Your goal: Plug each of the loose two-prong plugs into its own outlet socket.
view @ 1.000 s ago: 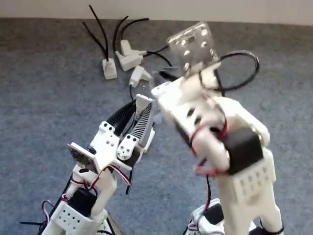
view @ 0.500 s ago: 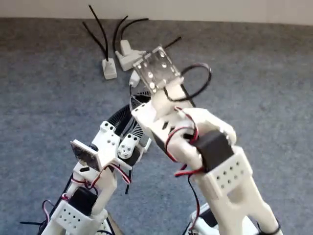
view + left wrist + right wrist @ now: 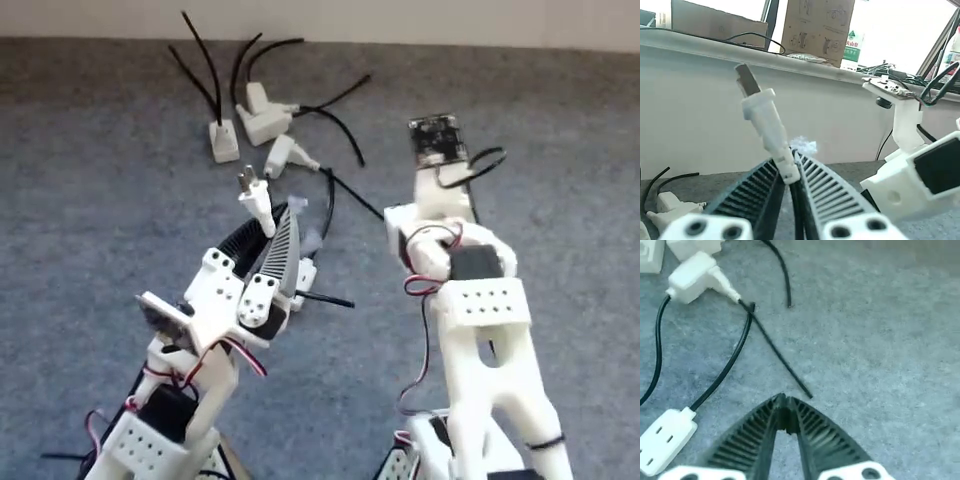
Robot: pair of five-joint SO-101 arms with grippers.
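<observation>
My left gripper (image 3: 277,218) (image 3: 790,161) is shut on the cable end of a white two-prong plug (image 3: 255,193) (image 3: 761,116). The plug is held above the carpet with its prongs pointing up and away. My right gripper (image 3: 783,402) is shut with nothing between its fingers, low over the grey carpet. A white outlet socket (image 3: 662,440) with a black cable lies close beside it. Farther off lies a white outlet socket with a plug already in it. Two more white pieces (image 3: 224,140) (image 3: 262,120) lie at the back.
Black cables (image 3: 338,125) trail across the carpet between the back pieces and the arms. The right arm (image 3: 470,300) (image 3: 920,165) stands right of the left gripper. A light wall (image 3: 400,20) closes the far side.
The right arm has swung away from above the middle to the right and drawn back. That uncovers the left gripper and its plug, which now leans a little leftward.
</observation>
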